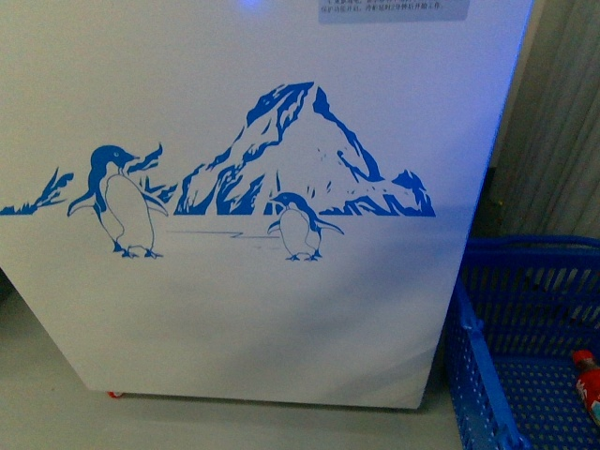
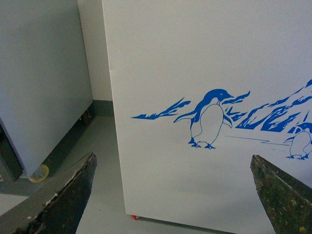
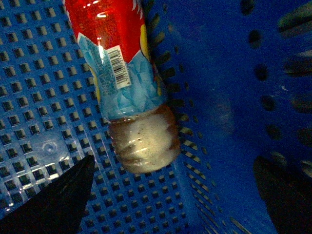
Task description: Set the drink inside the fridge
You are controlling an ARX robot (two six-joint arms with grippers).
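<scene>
The drink point(image 1: 590, 384) lies on its side in the blue basket point(image 1: 483, 375) at the front view's lower right, long axis near vertical in frame, red cap point(image 1: 583, 357) uppermost. The right hand point(image 3: 174, 160) is open above its base. The left hand point(image 2: 173, 157), open and empty, faces the white fridge point(image 1: 281, 309).

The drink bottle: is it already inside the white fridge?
No, the drink lies on the floor of the blue basket, which stands beside the fridge.
</scene>
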